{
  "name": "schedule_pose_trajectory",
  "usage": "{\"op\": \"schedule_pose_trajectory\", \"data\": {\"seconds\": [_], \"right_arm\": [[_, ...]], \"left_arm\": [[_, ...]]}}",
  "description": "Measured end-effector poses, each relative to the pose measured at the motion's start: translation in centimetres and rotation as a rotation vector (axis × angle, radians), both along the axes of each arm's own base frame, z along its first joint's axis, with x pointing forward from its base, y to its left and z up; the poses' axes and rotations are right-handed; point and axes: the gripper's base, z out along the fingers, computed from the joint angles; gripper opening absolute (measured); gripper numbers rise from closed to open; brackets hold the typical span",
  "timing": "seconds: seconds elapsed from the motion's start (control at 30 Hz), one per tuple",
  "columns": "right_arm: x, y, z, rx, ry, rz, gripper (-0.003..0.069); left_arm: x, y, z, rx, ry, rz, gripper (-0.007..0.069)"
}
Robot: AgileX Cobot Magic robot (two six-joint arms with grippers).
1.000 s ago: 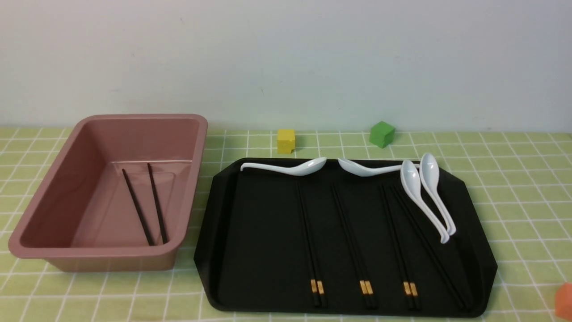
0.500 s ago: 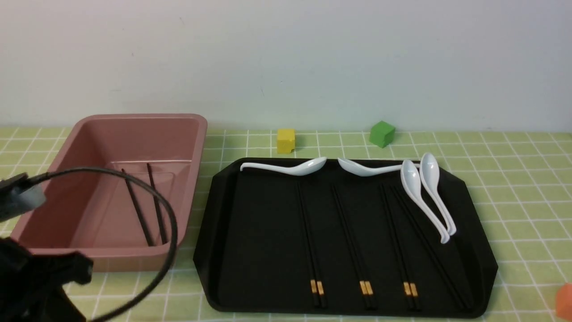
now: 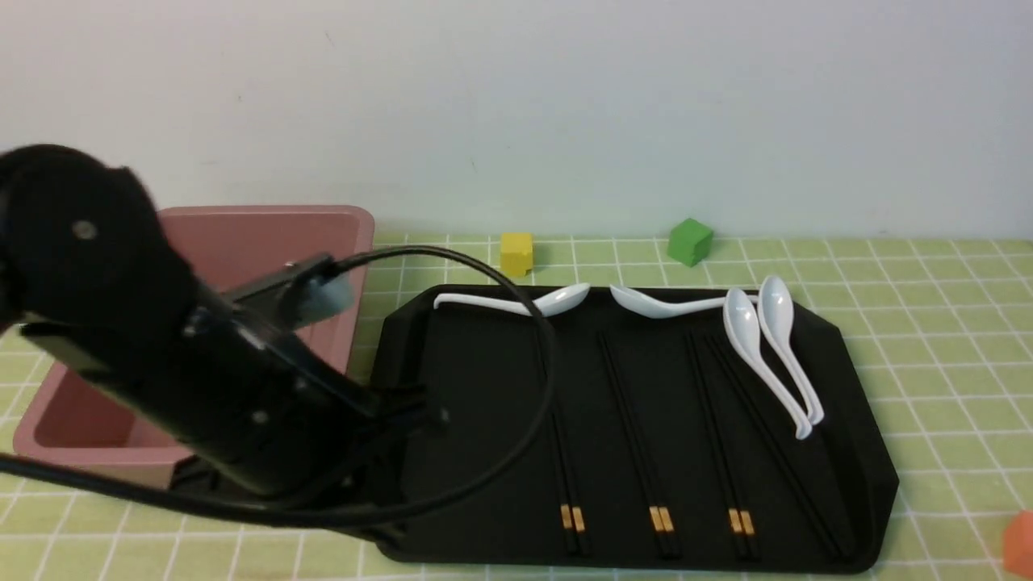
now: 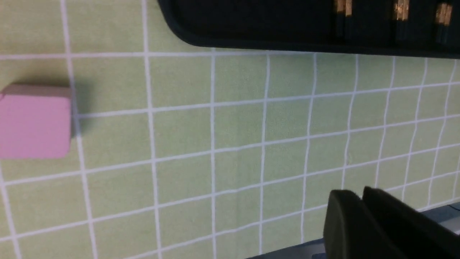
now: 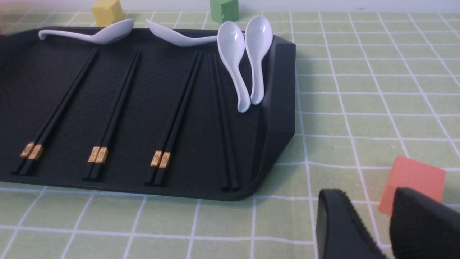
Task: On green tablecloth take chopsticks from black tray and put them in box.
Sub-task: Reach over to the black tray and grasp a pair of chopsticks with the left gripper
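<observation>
Several pairs of black chopsticks (image 3: 637, 420) lie lengthwise on the black tray (image 3: 484, 379), gold bands at the near end; they also show in the right wrist view (image 5: 115, 111). The pink box (image 3: 266, 222) stands to the tray's left on the green tablecloth (image 3: 952, 339), mostly hidden by my left arm (image 3: 202, 363). My left gripper (image 4: 361, 194) is shut and empty, over cloth near the tray's front edge (image 4: 251, 25). My right gripper (image 5: 363, 196) is open and empty, low over the cloth off the tray's near right corner (image 5: 280, 108).
Four white spoons (image 3: 759, 355) lie along the tray's far and right side. A yellow cube (image 3: 516, 254) and a green cube (image 3: 690, 241) sit behind the tray. An orange cube (image 5: 413, 180) is by my right gripper. A pink cube (image 4: 34, 122) lies on the cloth.
My left arm has swung in and down from the left and now covers most of the box and the tray's left edge. The chopsticks and spoons have not moved.
</observation>
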Motion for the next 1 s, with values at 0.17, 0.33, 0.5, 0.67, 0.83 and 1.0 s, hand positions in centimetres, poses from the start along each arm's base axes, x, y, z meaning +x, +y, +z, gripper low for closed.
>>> {"op": "schedule_pose_trajectory", "data": {"seconds": [0.17,0.33,0.5,0.67,0.83,1.0], "right_arm": [[0.0,0.0,0.0,0.000,0.000,0.000,0.0240],[0.0,0.0,0.0,0.000,0.000,0.000,0.0240],[0.0,0.0,0.0,0.000,0.000,0.000,0.0240],[0.0,0.0,0.0,0.000,0.000,0.000,0.0240],[0.0,0.0,0.0,0.000,0.000,0.000,0.0240],[0.0,0.0,0.0,0.000,0.000,0.000,0.0240]], "left_arm": [[2.0,-3.3,-1.7,0.062,0.011,-0.046,0.0242],[4.6,-5.7,-3.2,0.076,0.025,-0.061,0.0312],[6.2,-6.8,-4.4,0.086,0.040,-0.059,0.0321],[6.9,-7.2,-5.5,0.093,0.046,-0.054,0.0321],[7.5,-7.5,-6.0,0.081,0.019,-0.041,0.0321],[8.1,-7.8,-6.9,0.074,0.001,-0.026,0.0321]]}}
